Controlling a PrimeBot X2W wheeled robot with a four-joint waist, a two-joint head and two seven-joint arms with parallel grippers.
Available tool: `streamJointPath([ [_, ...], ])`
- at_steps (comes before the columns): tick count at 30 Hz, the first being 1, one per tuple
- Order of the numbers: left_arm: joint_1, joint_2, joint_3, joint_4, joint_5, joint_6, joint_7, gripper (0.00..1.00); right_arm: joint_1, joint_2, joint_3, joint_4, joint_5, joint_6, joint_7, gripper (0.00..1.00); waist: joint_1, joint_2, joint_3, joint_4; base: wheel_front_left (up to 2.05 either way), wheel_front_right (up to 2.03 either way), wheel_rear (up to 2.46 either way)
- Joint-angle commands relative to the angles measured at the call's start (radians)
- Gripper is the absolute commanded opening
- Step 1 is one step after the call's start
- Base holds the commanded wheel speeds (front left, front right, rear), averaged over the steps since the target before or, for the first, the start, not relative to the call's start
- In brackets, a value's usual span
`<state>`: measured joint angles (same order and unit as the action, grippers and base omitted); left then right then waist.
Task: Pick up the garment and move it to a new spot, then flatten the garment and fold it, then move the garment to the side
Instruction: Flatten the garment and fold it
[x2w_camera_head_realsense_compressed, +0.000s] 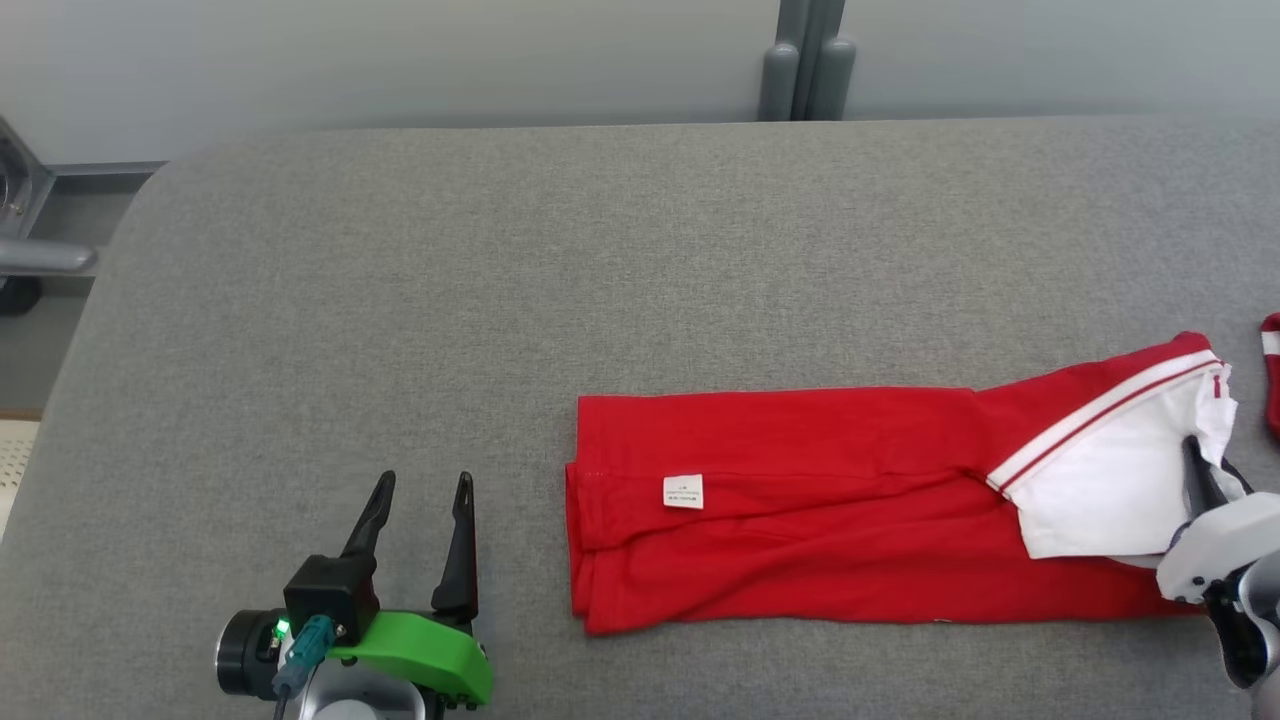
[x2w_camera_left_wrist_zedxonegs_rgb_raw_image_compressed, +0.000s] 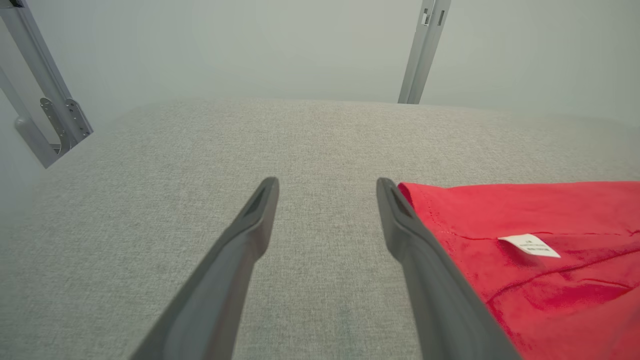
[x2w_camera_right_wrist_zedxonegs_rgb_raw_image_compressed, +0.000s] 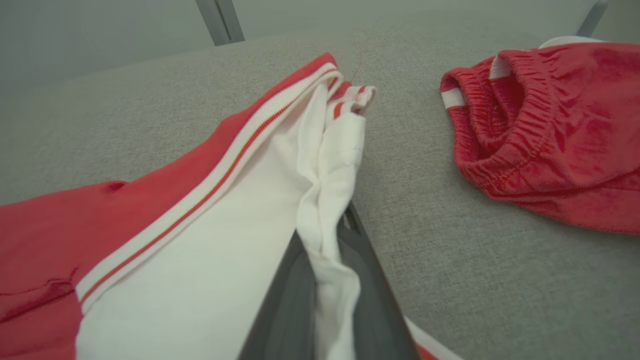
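Garment (x2w_camera_head_realsense_compressed: 800, 500) is laid as a folded strip by the front edge of the bench (x2w_camera_head_realsense_compressed: 500, 250), right of centre; its white sleeve (x2w_camera_right_wrist_zedxonegs_rgb_raw_image_compressed: 225, 240) is pinched in the closed right gripper (x2w_camera_right_wrist_zedxonegs_rgb_raw_image_compressed: 332, 240); the left gripper (x2w_camera_head_realsense_compressed: 425, 482) is held open, empty; folding is judged underway, the sleeve end next to be carried toward the hem (x2w_camera_head_realsense_compressed: 585, 520).

The shirt (x2w_camera_head_realsense_compressed: 800, 500) has a plain bright red body. Its sleeve (x2w_camera_head_realsense_compressed: 1110, 490), at 3 o'clock, is white, edged by white trim (x2w_camera_head_realsense_compressed: 1100, 413) with one thin red stripe. The label (x2w_camera_head_realsense_compressed: 683, 491) is white with small dark print. The worktop (x2w_camera_head_realsense_compressed: 500, 280) is mid-grey with a fine flecked weave. The left claw (x2w_camera_head_realsense_compressed: 425, 480) is black on a bright green mount (x2w_camera_head_realsense_compressed: 420, 650). The right claw (x2w_camera_right_wrist_zedxonegs_rgb_raw_image_compressed: 327, 235) is dark grey with a pale housing (x2w_camera_head_realsense_compressed: 1215, 545). The bundle (x2w_camera_right_wrist_zedxonegs_rgb_raw_image_compressed: 550, 125), at far 3 o'clock, is a deeper red with a white band (x2w_camera_right_wrist_zedxonegs_rgb_raw_image_compressed: 452, 97).
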<state>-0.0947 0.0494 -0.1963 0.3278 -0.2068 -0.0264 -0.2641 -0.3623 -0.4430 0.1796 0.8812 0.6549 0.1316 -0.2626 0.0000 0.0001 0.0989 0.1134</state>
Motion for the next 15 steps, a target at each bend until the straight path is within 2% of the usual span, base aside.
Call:
streamJointPath([
  [1, 0.005, 0.003, -0.002, 0.002, -0.007, -0.002, 0.001, 1.0, -0.015, 0.002, 0.009, -0.03, -0.022, -0.002, -0.002, 0.0, 0.0, -0.0001, -0.006, -0.023, 0.0, 0.0, 0.0],
  [5, 0.008, 0.003, -0.009, 0.008, -0.015, 0.0, 0.001, 1.0, -0.011, 0.035, 0.081, -0.146, -0.047, -0.001, -0.002, 0.0, 0.0, -0.0001, -0.012, -0.047, 0.0, 0.0, 0.0],
  [9, 0.011, 0.003, -0.018, 0.013, -0.019, 0.0, 0.001, 1.0, -0.002, 0.069, 0.202, -0.284, -0.042, -0.001, 0.009, 0.0, 0.0, -0.0001, -0.019, -0.055, 0.0, 0.0, 0.0],
  [15, 0.006, 0.003, -0.047, 0.02, -0.035, 0.0, 0.001, 1.0, -0.013, 0.115, 0.382, -0.453, -0.023, -0.001, 0.079, 0.0, 0.0, -0.0001, -0.025, -0.014, 0.0, 0.0, 0.0],
])
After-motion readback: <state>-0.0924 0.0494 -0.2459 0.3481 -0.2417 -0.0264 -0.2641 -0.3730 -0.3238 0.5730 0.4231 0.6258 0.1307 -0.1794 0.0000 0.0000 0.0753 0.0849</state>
